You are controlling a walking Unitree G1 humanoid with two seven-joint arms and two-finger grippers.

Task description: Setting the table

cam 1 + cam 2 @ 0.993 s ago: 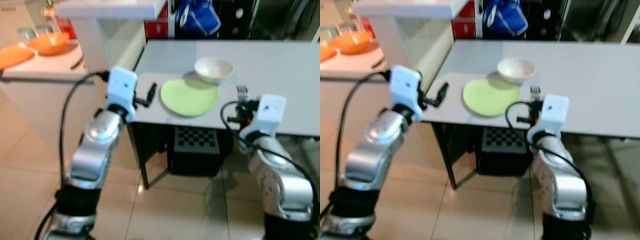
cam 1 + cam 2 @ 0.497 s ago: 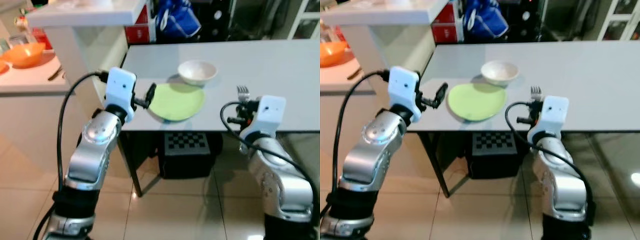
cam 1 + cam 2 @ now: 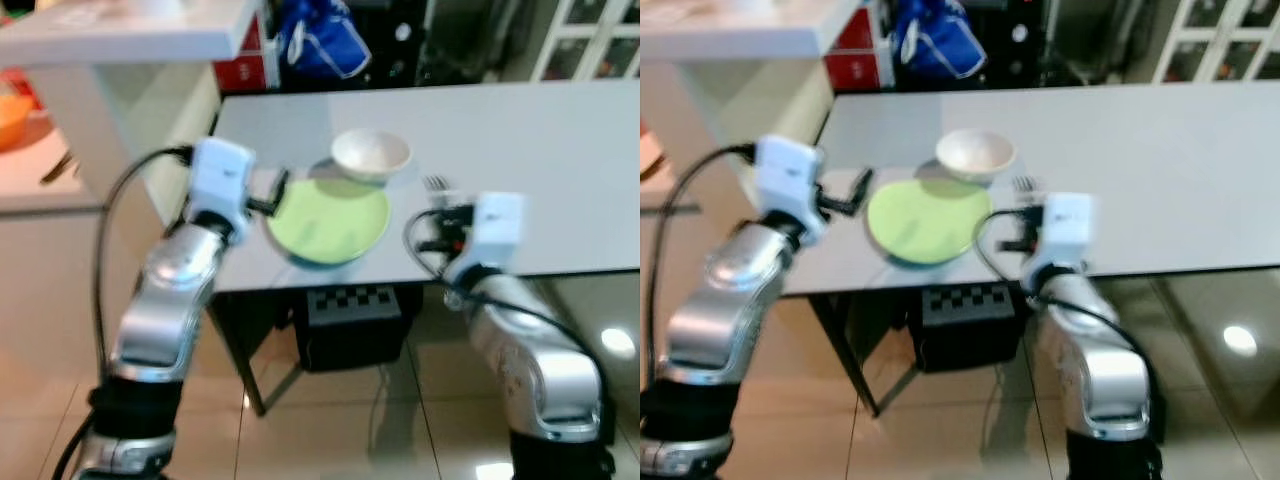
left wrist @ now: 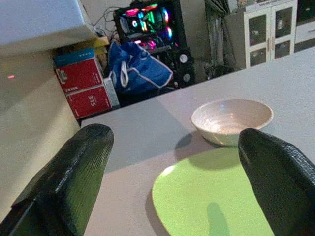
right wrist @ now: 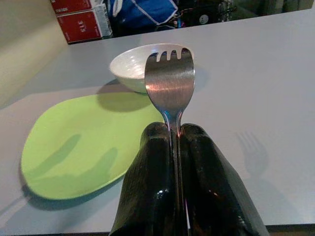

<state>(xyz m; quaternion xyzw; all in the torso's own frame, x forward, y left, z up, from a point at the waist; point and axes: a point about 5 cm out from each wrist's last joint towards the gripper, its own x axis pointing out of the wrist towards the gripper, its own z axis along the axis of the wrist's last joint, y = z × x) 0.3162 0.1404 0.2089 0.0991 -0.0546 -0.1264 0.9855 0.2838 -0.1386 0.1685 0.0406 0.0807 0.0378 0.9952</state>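
A light green plate point(image 3: 328, 222) lies near the front edge of the grey table point(image 3: 520, 130), with a white bowl point(image 3: 371, 154) just behind it. My right gripper point(image 3: 437, 216) hovers over the table to the right of the plate, shut on a metal fork point(image 5: 170, 81) whose tines point up and forward. My left gripper point(image 3: 278, 190) is open at the plate's left rim, its two black fingers point(image 4: 74, 172) spread wide with nothing between them. In the right wrist view the plate point(image 5: 88, 145) and bowl point(image 5: 133, 66) lie just beyond the fork.
A white counter point(image 3: 60, 170) stands to the left, bearing an orange dish point(image 3: 12, 112). Red boxes point(image 4: 81, 86) and a blue bag point(image 3: 318, 42) sit behind the table. A checkered black box point(image 3: 355, 320) rests on the tiled floor under it.
The camera has swung right, so the scene has shifted left. My right gripper with the fork has come closer to the plate's right side. The left gripper stays by the plate's left rim.
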